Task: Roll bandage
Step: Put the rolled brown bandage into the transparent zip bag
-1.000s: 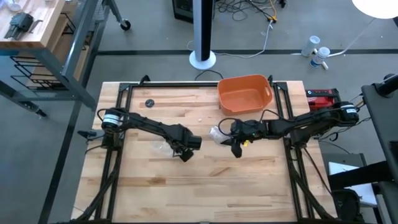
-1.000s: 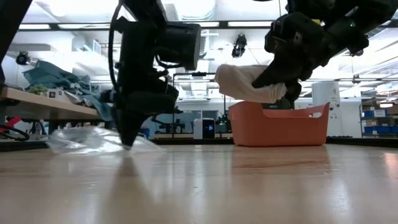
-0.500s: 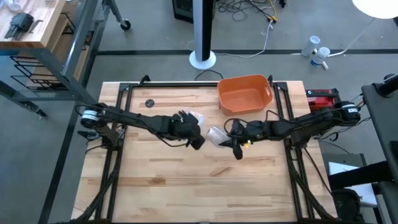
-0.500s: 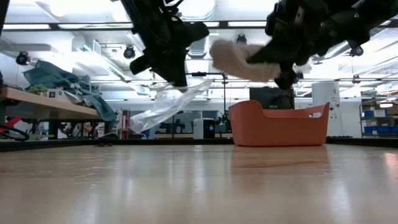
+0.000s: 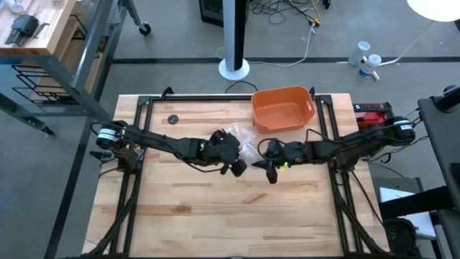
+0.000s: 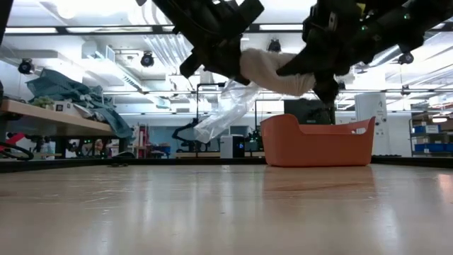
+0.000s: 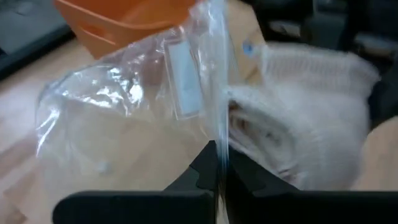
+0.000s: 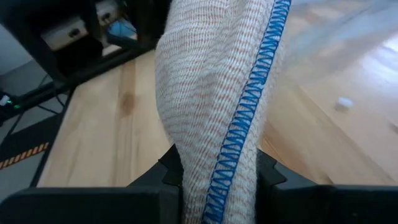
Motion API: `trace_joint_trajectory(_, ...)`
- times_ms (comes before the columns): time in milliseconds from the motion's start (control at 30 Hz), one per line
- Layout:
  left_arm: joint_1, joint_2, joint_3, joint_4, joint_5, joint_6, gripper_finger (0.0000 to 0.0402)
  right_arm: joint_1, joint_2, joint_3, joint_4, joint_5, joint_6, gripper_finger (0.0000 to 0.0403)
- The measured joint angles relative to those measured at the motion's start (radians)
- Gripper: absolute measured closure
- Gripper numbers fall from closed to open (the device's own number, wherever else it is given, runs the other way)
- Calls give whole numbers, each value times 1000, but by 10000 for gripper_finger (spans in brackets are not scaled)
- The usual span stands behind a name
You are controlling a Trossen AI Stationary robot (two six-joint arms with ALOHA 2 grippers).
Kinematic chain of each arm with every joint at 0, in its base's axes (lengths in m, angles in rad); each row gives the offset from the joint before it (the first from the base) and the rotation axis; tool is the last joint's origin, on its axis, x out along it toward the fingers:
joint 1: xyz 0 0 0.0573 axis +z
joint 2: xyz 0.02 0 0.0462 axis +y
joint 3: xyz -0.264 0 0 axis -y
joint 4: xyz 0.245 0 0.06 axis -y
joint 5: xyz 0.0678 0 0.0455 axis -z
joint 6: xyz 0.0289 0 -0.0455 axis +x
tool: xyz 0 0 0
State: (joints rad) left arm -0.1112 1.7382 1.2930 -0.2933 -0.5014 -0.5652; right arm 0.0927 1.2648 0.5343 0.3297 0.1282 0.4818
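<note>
High: my left gripper and right gripper meet mid-table below one tub; left has swung in.

Low: one bandage held aloft, one wrapper now dangling.

Left wrist: fingers pinch wrapper.

Right wrist: fingers clamp bandage.

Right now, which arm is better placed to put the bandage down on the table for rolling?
The right. Its gripper is shut on the bandage, held above the table. The left gripper is occupied, pinching the clear plastic wrapper.
</note>
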Motion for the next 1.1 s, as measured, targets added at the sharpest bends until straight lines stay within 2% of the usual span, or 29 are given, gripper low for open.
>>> trace_joint_trajectory(133,-13,0,0,13,-59,7,401,-1,1,-1,-73,47,31,322)
trace_joint_trajectory(233,-23,0,0,19,-64,7,401,-1,1,-1,-109,72,28,322)
trace_joint_trajectory(433,-30,0,0,84,-66,39,401,-1,1,-1,-82,41,0,322)
trace_joint_trajectory(600,-32,0,0,188,0,126,401,-1,1,13,-88,25,-12,322)
trace_joint_trajectory(767,-32,0,0,187,62,134,401,-1,1,14,-62,58,-21,322)
trace_joint_trajectory(867,-32,0,0,174,67,160,401,-1,-13,14,-22,110,-24,322)
trace_joint_trajectory(1100,-34,-1,0,114,46,128,401,13,-66,13,-7,123,-142,322)
